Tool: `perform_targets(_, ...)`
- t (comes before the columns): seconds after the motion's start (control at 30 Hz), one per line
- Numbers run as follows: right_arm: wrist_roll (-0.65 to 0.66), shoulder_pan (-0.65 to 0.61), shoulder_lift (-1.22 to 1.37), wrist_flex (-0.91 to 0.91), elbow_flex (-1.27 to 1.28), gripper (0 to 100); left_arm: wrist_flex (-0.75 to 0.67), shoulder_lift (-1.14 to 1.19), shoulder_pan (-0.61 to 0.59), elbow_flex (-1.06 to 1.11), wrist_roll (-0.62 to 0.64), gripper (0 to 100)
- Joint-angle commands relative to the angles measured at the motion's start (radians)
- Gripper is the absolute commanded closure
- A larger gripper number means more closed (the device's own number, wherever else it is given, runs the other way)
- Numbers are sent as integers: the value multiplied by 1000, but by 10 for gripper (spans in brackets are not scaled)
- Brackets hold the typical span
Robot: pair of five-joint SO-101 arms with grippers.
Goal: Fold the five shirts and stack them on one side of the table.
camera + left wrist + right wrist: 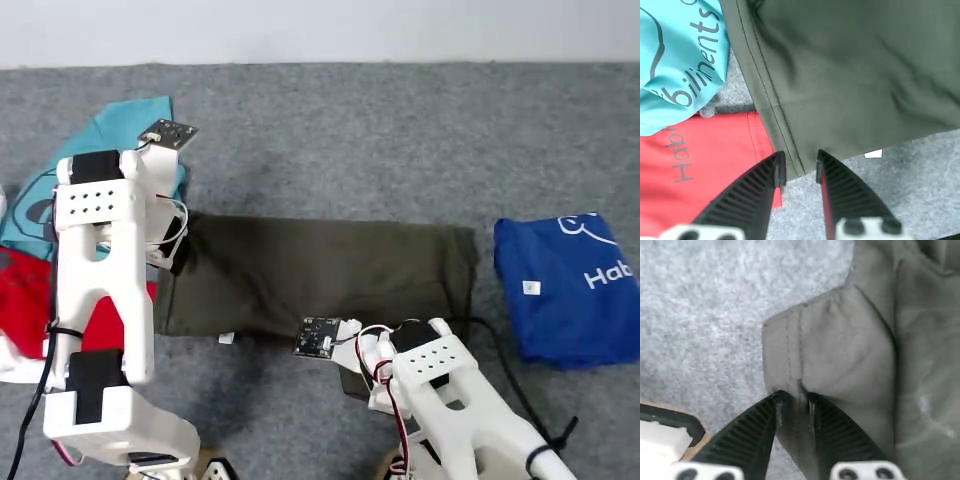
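Looking down over a grey, felt-like table, speckled and slightly fuzzy, spread from the left edge to the right and down to the bottom of the frame. Up along the top, a pale, plain band of wall, meeting the grey in a straight, slightly soft line. Gentle, even light throughout, with just faint shadows on the nap. Closer in from the right wrist, the same grey pile at upper left, coarse and mottled; down in the lower left corner, a black edge and beside it a narrow tan strip. From the left wrist, more grey nap at lower right.
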Motion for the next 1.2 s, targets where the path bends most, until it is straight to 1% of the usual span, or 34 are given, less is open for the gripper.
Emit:
perform_targets(0.0,-12,-10,7,-25,-11,980,21,-46,5,1,-3,888)
perform_targets(0.17,-12,-8,7,51,-95,984,21,-46,5,1,-3,888)
perform_targets(0.3,-14,12,7,51,-132,983,21,-46,5,1,-3,888)
perform_targets(0.47,-12,113,12,-10,-186,984,21,-46,5,1,-3,888)
perform_targets(0.57,-9,143,15,-24,-212,984,21,-46,5,1,-3,888)
perform_targets(0.67,-12,145,15,-31,-235,980,21,-46,5,1,-3,888)
perform_targets(1.17,-14,147,19,-269,-259,979,21,-46,6,30,-5,888)
